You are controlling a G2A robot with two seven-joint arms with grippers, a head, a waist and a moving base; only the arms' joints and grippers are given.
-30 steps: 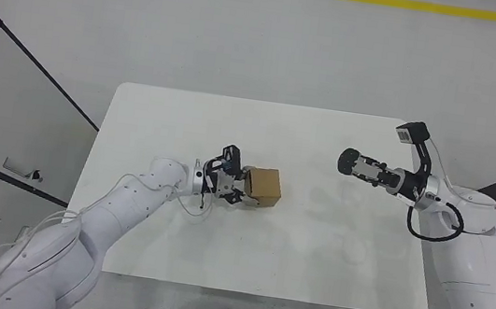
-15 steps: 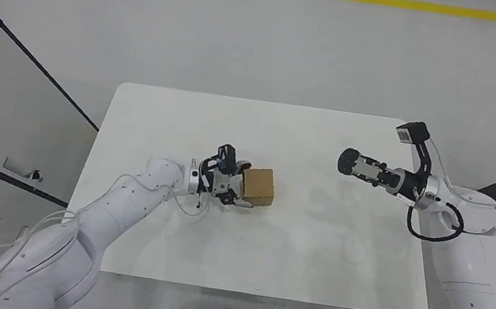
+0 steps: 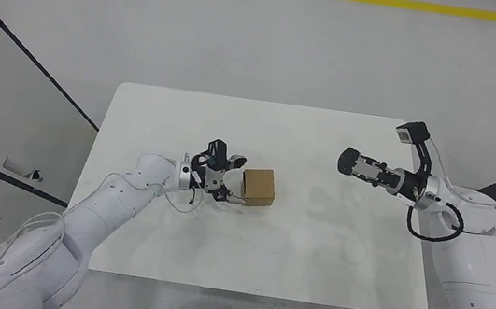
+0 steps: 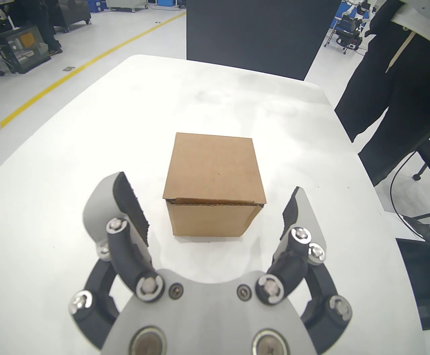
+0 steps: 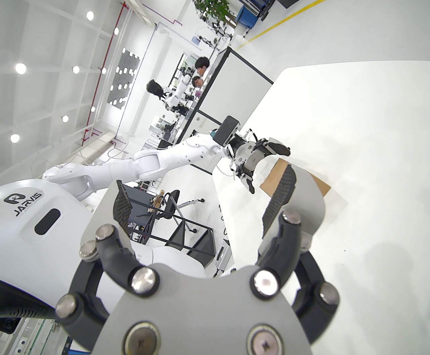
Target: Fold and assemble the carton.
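Note:
A closed brown carton (image 3: 259,186) stands upright on the white table (image 3: 310,257), a little left of its middle. My left gripper (image 3: 231,183) is open just to the carton's left, its fingers apart from the cardboard. In the left wrist view the carton (image 4: 213,168) sits ahead of the left gripper (image 4: 208,186), top flaps shut, with a thin seam along its near top edge. My right gripper (image 3: 345,161) hangs open and empty above the table's right part. The right wrist view has the right gripper (image 5: 204,177) close up, and farther off the left gripper (image 5: 268,169) beside the carton (image 5: 272,176).
A dark panel (image 4: 252,33) stands past the table's far edge in the left wrist view. A grey cabinet (image 3: 8,114) is off the table's left side. Bare table surface surrounds the carton on all sides.
The left gripper has drawn back to the left, away from the carton. The carton slid slightly left early on, then stayed put. The right arm has not moved.

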